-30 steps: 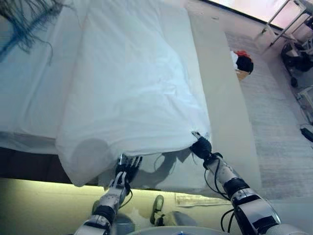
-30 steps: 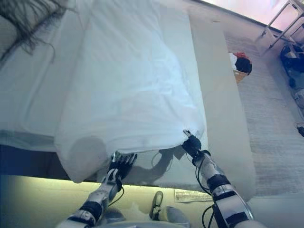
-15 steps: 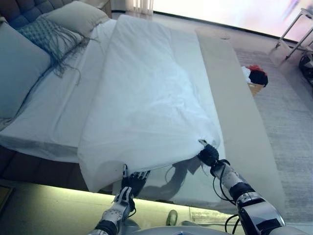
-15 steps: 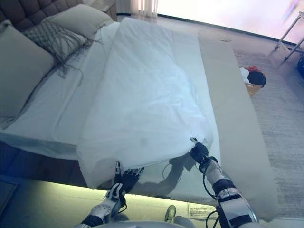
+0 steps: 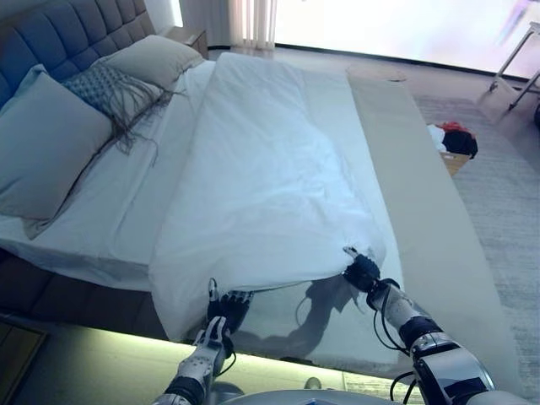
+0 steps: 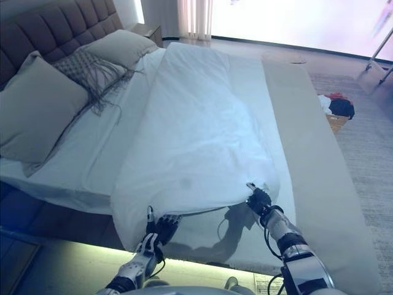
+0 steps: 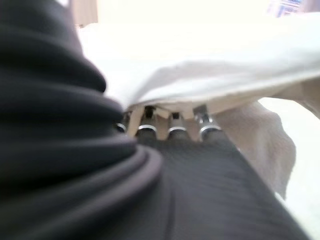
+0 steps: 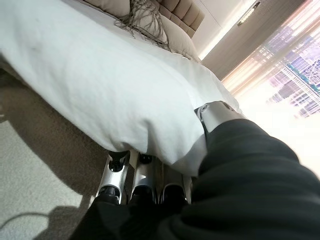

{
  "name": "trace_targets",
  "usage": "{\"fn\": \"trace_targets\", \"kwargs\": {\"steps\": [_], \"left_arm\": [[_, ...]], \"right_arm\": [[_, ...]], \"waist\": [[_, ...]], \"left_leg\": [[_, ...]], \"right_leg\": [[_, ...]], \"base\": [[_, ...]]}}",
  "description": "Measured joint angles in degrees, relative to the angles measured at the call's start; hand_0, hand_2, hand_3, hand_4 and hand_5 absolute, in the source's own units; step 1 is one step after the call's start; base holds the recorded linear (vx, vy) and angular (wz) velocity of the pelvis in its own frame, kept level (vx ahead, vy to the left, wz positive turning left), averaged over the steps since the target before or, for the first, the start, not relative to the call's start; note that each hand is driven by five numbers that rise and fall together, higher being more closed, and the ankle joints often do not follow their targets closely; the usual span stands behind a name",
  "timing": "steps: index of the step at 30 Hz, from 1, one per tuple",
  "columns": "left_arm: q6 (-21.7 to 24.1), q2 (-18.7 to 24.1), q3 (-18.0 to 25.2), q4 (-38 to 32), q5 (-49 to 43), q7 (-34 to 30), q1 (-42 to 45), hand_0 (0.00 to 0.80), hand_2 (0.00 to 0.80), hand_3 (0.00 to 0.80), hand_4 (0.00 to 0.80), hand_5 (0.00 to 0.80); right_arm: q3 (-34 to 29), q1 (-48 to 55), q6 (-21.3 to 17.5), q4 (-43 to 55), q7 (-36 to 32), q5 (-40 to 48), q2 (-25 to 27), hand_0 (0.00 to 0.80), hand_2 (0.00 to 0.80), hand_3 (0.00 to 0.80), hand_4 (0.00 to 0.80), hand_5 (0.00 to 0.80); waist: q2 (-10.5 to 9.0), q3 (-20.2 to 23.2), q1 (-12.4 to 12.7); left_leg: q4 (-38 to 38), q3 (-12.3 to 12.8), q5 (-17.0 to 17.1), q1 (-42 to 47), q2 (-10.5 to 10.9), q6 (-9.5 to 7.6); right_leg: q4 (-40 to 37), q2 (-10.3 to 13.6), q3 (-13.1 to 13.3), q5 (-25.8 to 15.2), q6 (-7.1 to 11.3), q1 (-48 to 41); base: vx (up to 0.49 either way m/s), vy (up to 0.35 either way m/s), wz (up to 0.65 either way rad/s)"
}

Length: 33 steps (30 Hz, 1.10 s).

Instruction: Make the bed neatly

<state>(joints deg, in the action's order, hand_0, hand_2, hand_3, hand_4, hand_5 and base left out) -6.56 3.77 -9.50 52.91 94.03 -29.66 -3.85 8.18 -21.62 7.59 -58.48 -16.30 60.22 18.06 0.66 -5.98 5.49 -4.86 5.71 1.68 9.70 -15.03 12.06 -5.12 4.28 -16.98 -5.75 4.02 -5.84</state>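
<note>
A white duvet (image 5: 270, 169) lies crosswise over the middle of the bed, its near edge lifted off the mattress. My right hand (image 5: 363, 272) is shut on that edge at its right corner; in the right wrist view the thumb (image 8: 215, 112) lies on top of the duvet (image 8: 100, 75) and the fingers (image 8: 145, 175) under it. My left hand (image 5: 224, 308) is under the edge further left, its fingers straight. In the left wrist view the fingers (image 7: 170, 127) run up under the cloth (image 7: 210, 65), tips hidden.
Pillows (image 5: 46, 139) (image 5: 143, 59) and a fringed cushion (image 5: 110, 89) lie at the padded headboard (image 5: 51, 42). The bare white sheet (image 5: 118, 194) shows left of the duvet, a beige strip (image 5: 422, 186) on the right. A basket of clothes (image 5: 456, 142) stands on the rug.
The camera has tilted up, so the headboard and pillows have come into view. Both hands stay at the duvet's near edge.
</note>
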Motion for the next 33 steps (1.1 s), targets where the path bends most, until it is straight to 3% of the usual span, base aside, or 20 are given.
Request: {"fn": "trace_targets", "kwargs": {"steps": [1, 3, 20, 33], "left_arm": [[0.0, 0.0, 0.0, 0.0, 0.0, 0.3, 0.0, 0.132, 0.132, 0.132, 0.132, 0.132], [0.0, 0.0, 0.3, 0.1, 0.0, 0.8, 0.0, 0.800, 0.800, 0.800, 0.800, 0.800], [2.3, -0.6, 2.6, 2.6, -1.1, 3.3, -1.2, 0.800, 0.800, 0.800, 0.800, 0.800], [2.7, -1.0, 8.7, 5.5, -7.9, 3.9, -1.3, 0.800, 0.800, 0.800, 0.800, 0.800]], "right_arm": [[-0.7, 0.3, 0.1, 0.0, -0.3, -0.1, 0.0, 0.800, 0.800, 0.800, 0.800, 0.800], [-0.9, 0.7, 0.3, 0.0, -0.6, -0.6, 0.1, 0.800, 0.800, 0.800, 0.800, 0.800], [-0.8, 2.4, 2.5, 0.0, -3.7, -2.3, -0.2, 0.800, 0.800, 0.800, 0.800, 0.800], [-0.8, 5.1, 2.8, -0.2, -4.9, -2.8, -1.5, 0.800, 0.800, 0.800, 0.800, 0.800]], "waist": [[0.02, 0.0, 0.0], [0.03, 0.0, 0.0], [0.26, 1.1, -0.1], [1.74, 2.1, 0.0]], "left_leg": [[0.0, 0.0, 0.0, 0.0, 0.0, 0.00], [0.0, 0.3, 0.0, 0.3, 0.0, 0.00], [0.0, 0.4, 0.0, 0.8, 0.0, -0.06], [-0.1, 0.3, -0.2, 0.7, 0.3, -0.36]], "right_leg": [[0.0, 0.0, 0.0, -0.1, -0.12, -0.1], [0.0, 0.0, 0.0, -0.1, -0.11, -0.2], [0.0, 0.0, 0.0, 0.0, -0.09, -0.7], [-0.1, 0.5, -0.1, 0.4, 0.43, -1.1]], "base": [[0.032, 0.011, 0.01], [0.037, 0.010, -0.01], [0.011, 0.012, 0.00], [-0.007, 0.067, 0.01]]}}
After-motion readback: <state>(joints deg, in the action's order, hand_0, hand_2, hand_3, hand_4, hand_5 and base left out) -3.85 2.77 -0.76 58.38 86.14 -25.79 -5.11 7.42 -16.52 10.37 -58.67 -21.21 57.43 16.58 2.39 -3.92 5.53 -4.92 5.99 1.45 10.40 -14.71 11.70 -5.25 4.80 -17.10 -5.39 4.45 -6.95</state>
